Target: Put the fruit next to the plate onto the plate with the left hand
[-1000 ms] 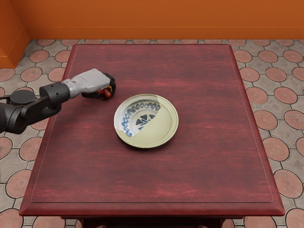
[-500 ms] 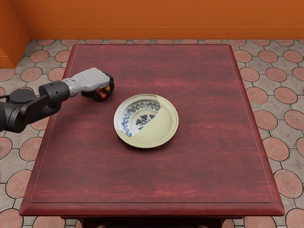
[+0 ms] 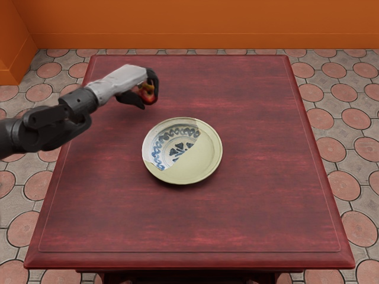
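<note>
My left hand (image 3: 145,90) is raised above the table's left rear part, its dark fingers curled around a small red and orange fruit (image 3: 148,92). The fruit is off the table surface and mostly hidden by the fingers. A cream plate (image 3: 182,150) with a blue pattern on its left half lies near the table's middle, to the right of and nearer than the hand. The hand is apart from the plate, up and to the left of its rim. No right arm shows.
The dark red wooden table (image 3: 249,201) stands on a tiled floor, with an orange wall (image 3: 195,21) behind it. My left forearm (image 3: 53,121) crosses the table's left edge.
The left hand closed on the fruit beside the plate and lifted it, moving up and to the right. The plate has not moved.
</note>
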`<act>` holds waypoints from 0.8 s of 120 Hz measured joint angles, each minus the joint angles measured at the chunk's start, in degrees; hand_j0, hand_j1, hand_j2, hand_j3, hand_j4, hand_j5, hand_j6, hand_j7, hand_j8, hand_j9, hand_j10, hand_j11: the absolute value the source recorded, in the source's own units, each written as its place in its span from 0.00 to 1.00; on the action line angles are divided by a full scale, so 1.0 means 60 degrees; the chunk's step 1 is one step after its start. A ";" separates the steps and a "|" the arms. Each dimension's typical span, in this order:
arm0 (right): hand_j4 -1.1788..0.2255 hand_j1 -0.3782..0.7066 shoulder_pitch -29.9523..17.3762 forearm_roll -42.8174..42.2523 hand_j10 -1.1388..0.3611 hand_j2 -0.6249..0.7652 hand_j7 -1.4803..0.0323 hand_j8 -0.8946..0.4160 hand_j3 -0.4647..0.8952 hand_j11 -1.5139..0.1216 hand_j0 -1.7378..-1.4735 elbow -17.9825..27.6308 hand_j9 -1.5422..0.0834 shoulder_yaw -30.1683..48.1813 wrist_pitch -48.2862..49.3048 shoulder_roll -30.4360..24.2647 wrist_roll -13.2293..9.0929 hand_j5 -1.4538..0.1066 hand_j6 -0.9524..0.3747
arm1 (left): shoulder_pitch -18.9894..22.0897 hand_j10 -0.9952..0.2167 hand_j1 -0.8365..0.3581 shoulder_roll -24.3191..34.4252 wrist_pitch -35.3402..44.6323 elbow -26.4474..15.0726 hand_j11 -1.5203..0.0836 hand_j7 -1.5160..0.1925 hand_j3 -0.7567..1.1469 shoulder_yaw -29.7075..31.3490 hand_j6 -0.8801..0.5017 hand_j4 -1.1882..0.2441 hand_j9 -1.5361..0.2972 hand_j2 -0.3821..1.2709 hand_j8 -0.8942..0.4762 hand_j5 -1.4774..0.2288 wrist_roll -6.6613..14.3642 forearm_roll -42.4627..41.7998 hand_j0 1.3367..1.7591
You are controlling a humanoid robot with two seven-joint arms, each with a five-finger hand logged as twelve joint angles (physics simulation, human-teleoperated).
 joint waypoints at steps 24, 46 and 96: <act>0.84 0.03 0.0000 0.0000 0.76 0.45 0.98 0.68 0.34 0.93 0.30 0.0002 0.95 0.0000 0.0000 0.0000 0.0000 0.93 0.72 | -0.0348 0.21 0.45 0.1549 0.0026 -0.2699 0.33 0.32 0.40 -0.1099 0.33 0.32 0.30 0.50 0.33 0.27 0.0007 -0.0173 0.75; 0.84 0.03 0.0000 0.0000 0.76 0.45 0.98 0.68 0.34 0.93 0.30 0.0002 0.95 0.0000 0.0000 0.0000 0.0000 0.93 0.72 | -0.0307 0.21 0.43 0.1730 0.0020 -0.5116 0.33 0.31 0.40 -0.1561 0.35 0.33 0.30 0.55 0.34 0.27 0.0004 -0.0110 0.76; 0.84 0.03 0.0000 0.0000 0.76 0.45 0.98 0.68 0.34 0.93 0.30 0.0001 0.95 0.0000 0.0000 0.0000 0.0000 0.93 0.72 | 0.0414 0.24 0.36 0.1633 0.0044 -0.5340 0.38 0.35 0.40 -0.1574 0.21 0.35 0.34 0.46 0.21 0.32 0.0003 0.0124 0.76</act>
